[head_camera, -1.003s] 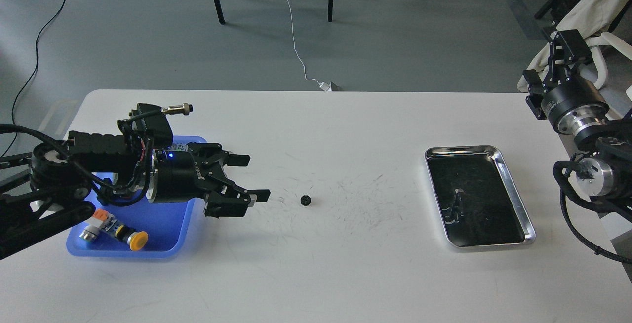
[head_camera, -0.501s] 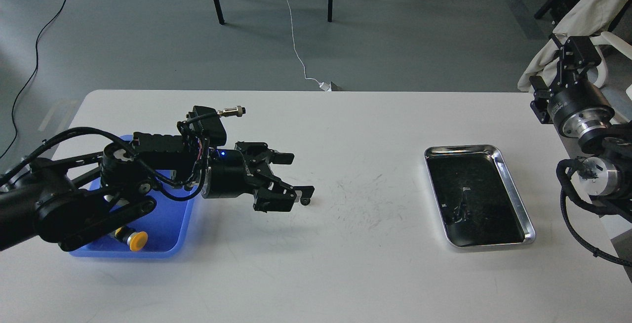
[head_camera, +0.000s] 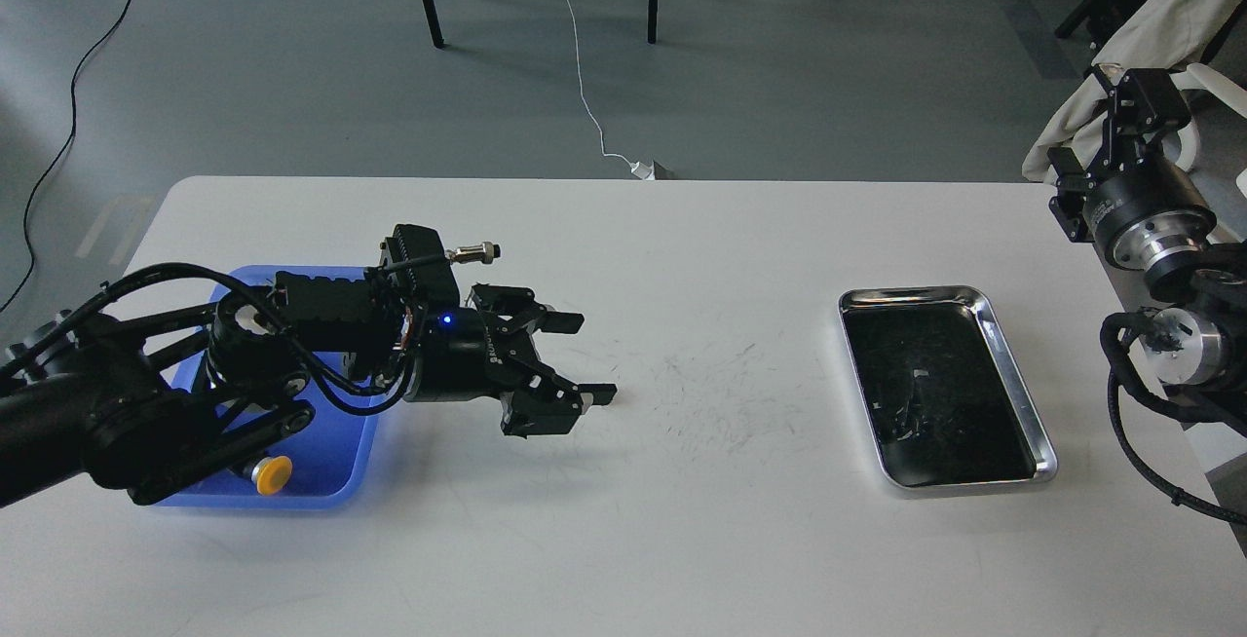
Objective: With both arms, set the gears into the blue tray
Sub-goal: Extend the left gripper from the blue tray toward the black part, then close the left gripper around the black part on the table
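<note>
White tabletop carries the blue tray at near left. Left gripper, fingers spread wide, reaches right of it; no gear is visible, presumably hidden under the fingertips. Close squarely, lift gently. Farther right, right gripper: fingers spread open.
</note>
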Robot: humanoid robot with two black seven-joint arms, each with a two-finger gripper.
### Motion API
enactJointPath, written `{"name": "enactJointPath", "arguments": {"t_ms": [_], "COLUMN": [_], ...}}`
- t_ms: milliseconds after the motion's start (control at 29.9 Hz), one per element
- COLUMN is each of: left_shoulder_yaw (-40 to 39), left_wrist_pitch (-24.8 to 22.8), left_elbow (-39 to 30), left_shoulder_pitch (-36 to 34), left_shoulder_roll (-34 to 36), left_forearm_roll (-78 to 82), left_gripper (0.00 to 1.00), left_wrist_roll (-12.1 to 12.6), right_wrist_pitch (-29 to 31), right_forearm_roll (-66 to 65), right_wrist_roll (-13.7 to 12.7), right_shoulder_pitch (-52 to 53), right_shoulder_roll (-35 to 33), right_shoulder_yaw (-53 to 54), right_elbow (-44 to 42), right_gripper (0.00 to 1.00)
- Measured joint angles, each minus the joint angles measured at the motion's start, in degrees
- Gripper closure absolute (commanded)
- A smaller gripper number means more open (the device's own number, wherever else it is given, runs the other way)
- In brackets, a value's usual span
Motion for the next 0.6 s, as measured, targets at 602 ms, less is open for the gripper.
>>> {"name": "enactJointPath", "arguments": {"t_ms": [602], "left_shoulder_yaw": [2.69], "left_wrist_pitch": [8.07], "left_elbow": [14.25], "left_shoulder_pitch": [0.22], "left_shoulder_roll": [-11.40], "left_forearm_roll": [1.72], "left_gripper": [0.09], "left_wrist_roll": [0.00], "right_wrist_pitch": [-0.43], "right_forearm_roll": [0.69], "right_wrist_roll": [0.00], "right_shoulder_pitch": [-0.83], "right_shoulder_roll": [-0.12], "right_shoulder_yaw": [1.64], "right_elbow": [-2.06], "right_gripper": [0.01]}}
